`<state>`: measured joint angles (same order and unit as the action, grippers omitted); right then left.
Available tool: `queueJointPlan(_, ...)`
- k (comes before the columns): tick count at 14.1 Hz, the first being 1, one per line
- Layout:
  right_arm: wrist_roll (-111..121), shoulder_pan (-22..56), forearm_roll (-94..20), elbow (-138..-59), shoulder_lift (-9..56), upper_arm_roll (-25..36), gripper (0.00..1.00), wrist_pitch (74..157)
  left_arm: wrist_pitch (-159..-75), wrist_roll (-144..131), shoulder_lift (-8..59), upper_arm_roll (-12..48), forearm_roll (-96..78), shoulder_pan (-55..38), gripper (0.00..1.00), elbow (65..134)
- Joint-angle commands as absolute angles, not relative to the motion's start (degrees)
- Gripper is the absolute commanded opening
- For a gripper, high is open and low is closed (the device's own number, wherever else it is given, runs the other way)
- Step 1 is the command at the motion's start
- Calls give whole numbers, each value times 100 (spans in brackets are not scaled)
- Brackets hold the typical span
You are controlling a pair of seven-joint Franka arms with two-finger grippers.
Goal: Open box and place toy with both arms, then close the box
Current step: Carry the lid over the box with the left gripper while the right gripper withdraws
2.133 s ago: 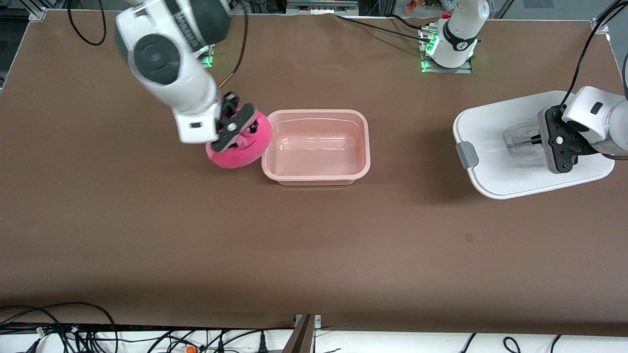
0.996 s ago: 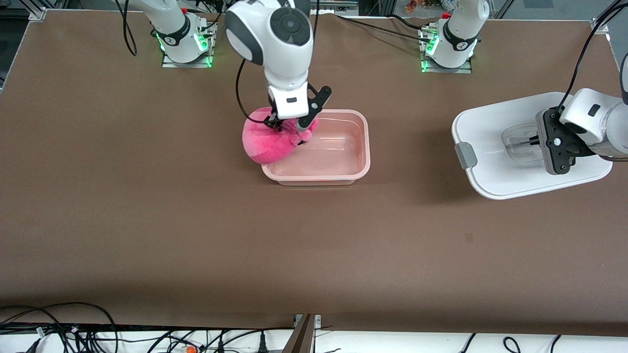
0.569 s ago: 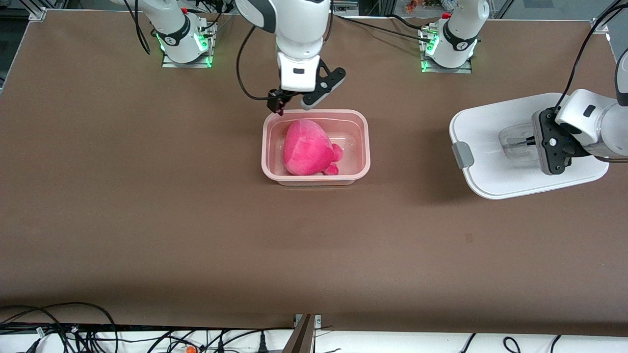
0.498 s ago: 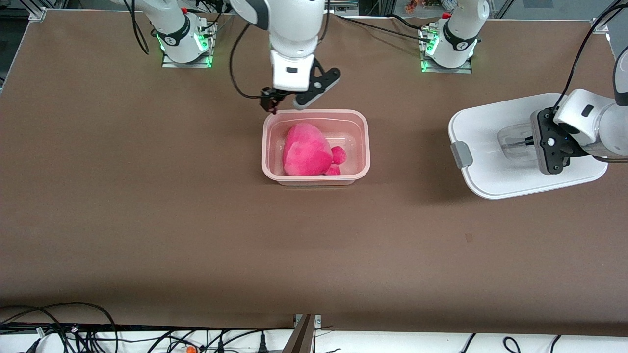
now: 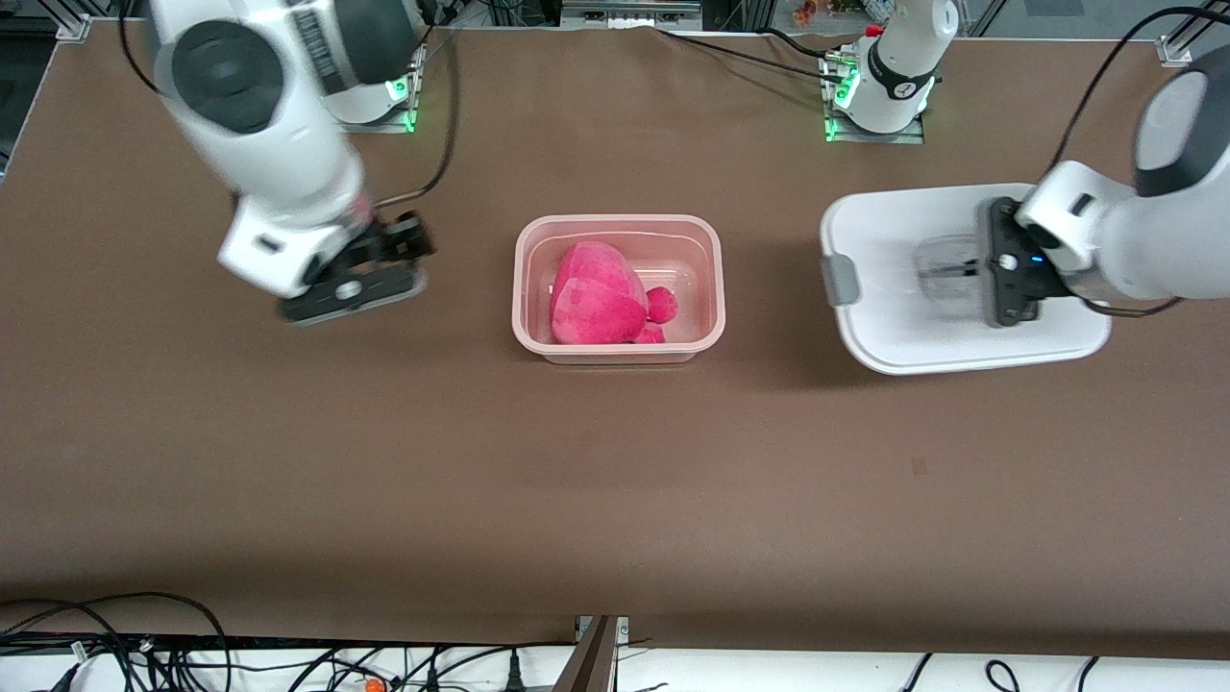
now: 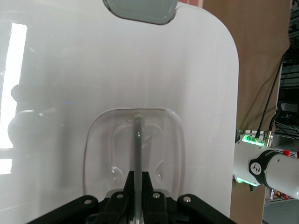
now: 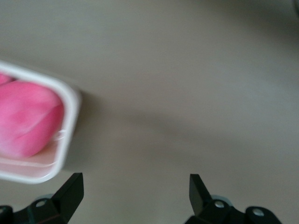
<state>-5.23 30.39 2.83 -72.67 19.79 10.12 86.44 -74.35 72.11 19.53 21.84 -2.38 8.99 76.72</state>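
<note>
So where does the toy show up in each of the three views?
Front view: the toy lies in the open box, mid-table.
Left wrist view: not in it; only the lid, held at its handle by the left end effector.
Right wrist view: the toy sits at the picture's edge, inside the box, away from the open right end effector.
Shared landmark: the box's pale rim, in the front and right wrist views.

The toy [image 5: 597, 305] lies in the box [image 5: 713, 279], with the lid [image 5: 894, 288] toward the left arm's end.
</note>
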Motion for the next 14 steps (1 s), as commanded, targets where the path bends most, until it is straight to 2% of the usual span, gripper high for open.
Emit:
queueJointPlan(1, -397, 2464, -16, -7233, 2013, 1108, 100, 8604, -7479, 6614, 2327, 2136, -850, 143, 0, 7585)
queueJointPlan(4, -264, 1953, -264, -7260, 2091, 1107, 100, 8596, -8259, 5347, 2513, 2136, -888, -814, 0, 7550)
queueJointPlan(7, -264, 1740, -281, -7269, 2162, 1099, 100, 8604, -8998, 5089, 3118, 2110, -879, -1554, 0, 7305)
queueJointPlan(10, -264, 1697, -281, -7277, 2197, 1107, 100, 8569, -9447, 5150, 3821, 2101, -853, -1914, 0, 6830)
queueJointPlan(14, -255, 1426, -263, -7269, 2232, 1142, 100, 8596, -9914, 5089, 4069, 1986, -554, -2434, 0, 6855)
